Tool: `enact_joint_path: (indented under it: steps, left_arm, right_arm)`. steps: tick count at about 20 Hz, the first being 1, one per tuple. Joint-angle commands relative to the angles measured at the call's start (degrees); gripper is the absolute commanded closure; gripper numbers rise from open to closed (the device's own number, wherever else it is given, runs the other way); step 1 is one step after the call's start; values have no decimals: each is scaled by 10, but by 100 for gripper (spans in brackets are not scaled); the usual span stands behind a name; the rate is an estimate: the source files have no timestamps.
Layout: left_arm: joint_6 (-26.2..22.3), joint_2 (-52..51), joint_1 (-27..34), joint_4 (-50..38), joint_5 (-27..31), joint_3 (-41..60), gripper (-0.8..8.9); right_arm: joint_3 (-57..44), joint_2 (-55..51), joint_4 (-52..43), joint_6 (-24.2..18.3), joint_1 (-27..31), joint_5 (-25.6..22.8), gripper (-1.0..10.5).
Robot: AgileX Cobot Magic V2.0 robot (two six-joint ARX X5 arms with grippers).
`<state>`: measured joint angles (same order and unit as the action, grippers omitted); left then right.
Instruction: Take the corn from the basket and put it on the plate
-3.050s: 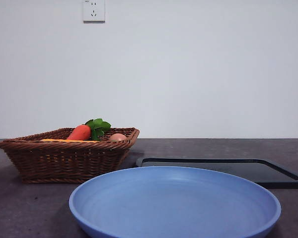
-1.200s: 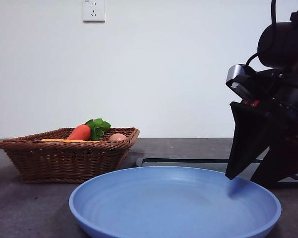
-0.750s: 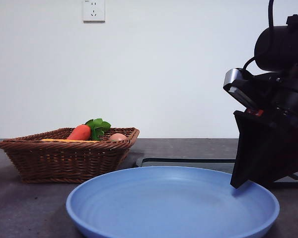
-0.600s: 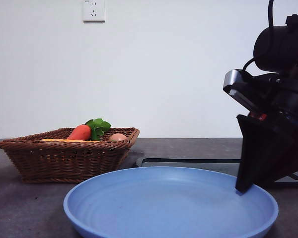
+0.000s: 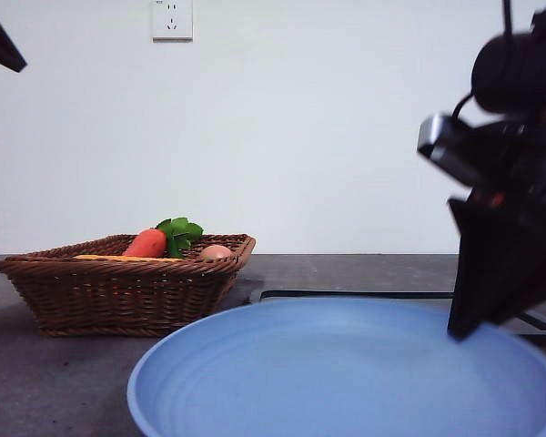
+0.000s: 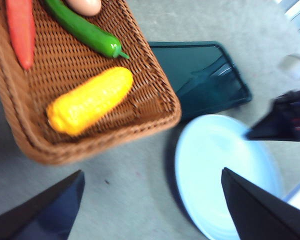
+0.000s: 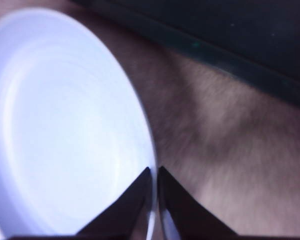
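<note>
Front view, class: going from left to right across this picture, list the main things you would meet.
Black arm tip at the top corner → basket → carrot → egg-like ball → plate → right pincer, closed on the plate's rim.

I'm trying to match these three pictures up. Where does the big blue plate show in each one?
Front view: the plate fills the bottom, with the right gripper at its rim.
Left wrist view: the plate lies on the table beside the basket, which holds the corn.
Right wrist view: the plate fills much of the frame, its rim between the gripper's jaws.
Shared landmark: the black tray next to the plate.
</note>
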<state>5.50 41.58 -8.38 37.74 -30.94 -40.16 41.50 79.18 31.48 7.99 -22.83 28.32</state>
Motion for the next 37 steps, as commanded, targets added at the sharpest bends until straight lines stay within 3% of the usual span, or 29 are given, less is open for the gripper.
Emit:
enact_joint_path:
  steps: [1, 10, 16, 21, 28, 32, 37]
  left_arm:
    - [-34, 43, -23, -10, 32, -42, 370]
    - [-167, 300, -130, -13, 172, -203, 370]
    - [-242, 485, -165, 12, 224, -318, 370]
    - [-258, 579, -174, 11, 233, -339, 370]
    - [-258, 630, -180, -18, 246, -339, 376]
    - [-258, 634, -183, -15, 249, -339, 538]
    - [-235, 633, -183, -6, 249, -343, 650]
  right_arm:
    - [26, -43, 24, 6, -3, 7, 944]
    - [55, -222, 131, 12, -2, 1, 944]
    - [55, -303, 175, 22, -2, -3, 944]
    - [55, -342, 196, 28, -2, -17, 944]
    - [55, -344, 200, 30, -2, -23, 944]
    - [55, -344, 200, 30, -2, -24, 944]
    - [55, -343, 193, 31, -2, -25, 944]
